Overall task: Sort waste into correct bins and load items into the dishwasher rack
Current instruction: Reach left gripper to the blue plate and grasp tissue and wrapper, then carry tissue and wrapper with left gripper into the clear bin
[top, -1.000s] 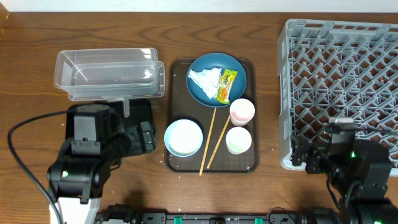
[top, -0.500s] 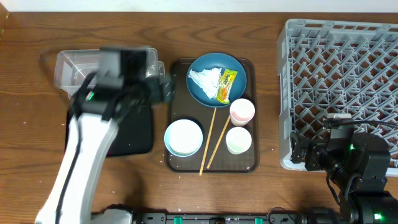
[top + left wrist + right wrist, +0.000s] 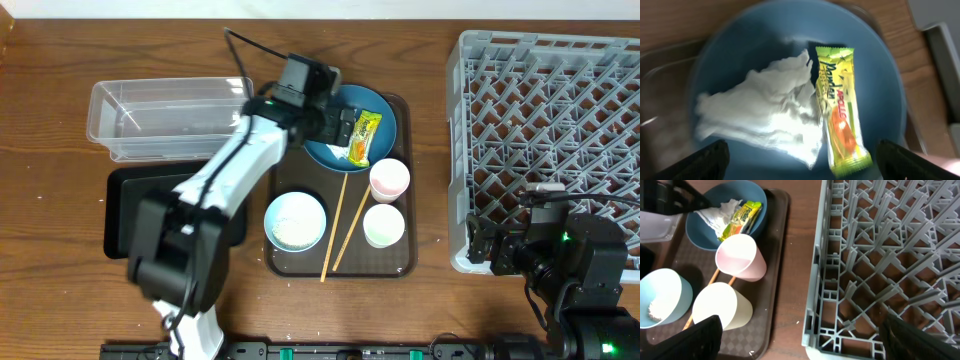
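Observation:
The dark blue plate [image 3: 380, 108] sits at the back of the brown serving tray [image 3: 405, 262]. It holds the crumpled white tissue [image 3: 765, 110] and the yellow-orange-green wrapper [image 3: 840, 115], side by side. My left gripper [image 3: 802, 165] hovers open just above them and holds nothing. In the overhead view it [image 3: 335, 125] hides most of the tissue. The white bowl [image 3: 295, 220] holds rice grains [image 3: 655, 311]. The pink cup [image 3: 389, 179], whitish cup [image 3: 383, 225] and two chopsticks [image 3: 338, 228] also lie on the tray. My right gripper [image 3: 807, 345] is open and empty at the near left corner of the grey rack [image 3: 550, 120].
The clear tub [image 3: 165, 118] stands at the back left. The black tray [image 3: 125, 205] lies in front of it, partly under my left arm. A strip of bare wood separates the serving tray from the rack.
My left arm has swung from over the black tray, past the clear tub, to above the blue plate. The right arm has not moved.

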`<act>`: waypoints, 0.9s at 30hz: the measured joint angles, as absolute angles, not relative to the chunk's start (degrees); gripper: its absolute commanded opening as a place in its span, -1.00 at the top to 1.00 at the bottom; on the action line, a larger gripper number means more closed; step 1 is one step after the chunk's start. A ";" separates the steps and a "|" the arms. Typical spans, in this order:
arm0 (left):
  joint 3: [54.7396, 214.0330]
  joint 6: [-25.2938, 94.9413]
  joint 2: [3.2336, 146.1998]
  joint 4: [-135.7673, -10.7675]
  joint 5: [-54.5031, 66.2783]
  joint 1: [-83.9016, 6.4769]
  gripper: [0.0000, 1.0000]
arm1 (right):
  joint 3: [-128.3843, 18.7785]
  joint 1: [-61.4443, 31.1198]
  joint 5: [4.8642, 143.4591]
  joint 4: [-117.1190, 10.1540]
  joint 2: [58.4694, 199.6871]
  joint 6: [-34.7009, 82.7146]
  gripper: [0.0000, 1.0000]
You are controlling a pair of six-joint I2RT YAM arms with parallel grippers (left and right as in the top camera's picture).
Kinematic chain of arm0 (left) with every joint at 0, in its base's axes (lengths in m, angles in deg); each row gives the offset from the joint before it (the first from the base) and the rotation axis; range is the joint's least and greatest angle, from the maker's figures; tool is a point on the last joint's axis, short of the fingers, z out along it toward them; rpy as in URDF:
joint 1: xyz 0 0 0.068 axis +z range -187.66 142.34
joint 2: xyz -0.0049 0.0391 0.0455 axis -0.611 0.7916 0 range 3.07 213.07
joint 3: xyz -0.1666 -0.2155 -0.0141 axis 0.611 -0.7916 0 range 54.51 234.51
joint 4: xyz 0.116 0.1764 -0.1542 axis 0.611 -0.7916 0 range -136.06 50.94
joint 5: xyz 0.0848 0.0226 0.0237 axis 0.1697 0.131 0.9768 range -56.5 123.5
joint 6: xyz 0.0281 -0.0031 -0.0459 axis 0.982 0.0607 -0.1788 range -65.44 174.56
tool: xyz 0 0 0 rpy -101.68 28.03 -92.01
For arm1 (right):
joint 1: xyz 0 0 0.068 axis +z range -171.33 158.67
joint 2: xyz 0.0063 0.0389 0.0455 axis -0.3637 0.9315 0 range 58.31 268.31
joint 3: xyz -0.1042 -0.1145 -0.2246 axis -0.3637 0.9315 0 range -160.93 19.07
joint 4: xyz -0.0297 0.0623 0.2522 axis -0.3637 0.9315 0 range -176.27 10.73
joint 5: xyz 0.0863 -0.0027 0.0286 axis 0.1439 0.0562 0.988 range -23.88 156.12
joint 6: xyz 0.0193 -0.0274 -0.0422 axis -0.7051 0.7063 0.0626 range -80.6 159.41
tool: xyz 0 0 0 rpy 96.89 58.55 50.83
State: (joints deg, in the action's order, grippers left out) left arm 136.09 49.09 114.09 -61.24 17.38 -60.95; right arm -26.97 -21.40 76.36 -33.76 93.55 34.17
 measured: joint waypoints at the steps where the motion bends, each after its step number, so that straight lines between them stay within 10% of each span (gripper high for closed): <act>1: 136.09 49.09 115.18 -60.43 17.38 -61.28 -0.90 | -26.97 -21.40 76.36 -33.73 93.55 34.17 -0.99; 7: 136.09 49.06 121.41 -58.31 19.57 -63.20 -0.80 | -26.97 -21.40 76.36 -33.28 93.55 34.17 -0.99; 17: 136.09 49.78 123.71 -58.33 21.89 -64.84 0.83 | -26.97 -21.40 76.36 -33.12 93.55 34.17 -0.98; 27: 136.09 49.94 113.37 -63.88 22.02 -63.25 0.88 | -26.97 -21.40 76.10 -33.04 93.55 34.17 -0.99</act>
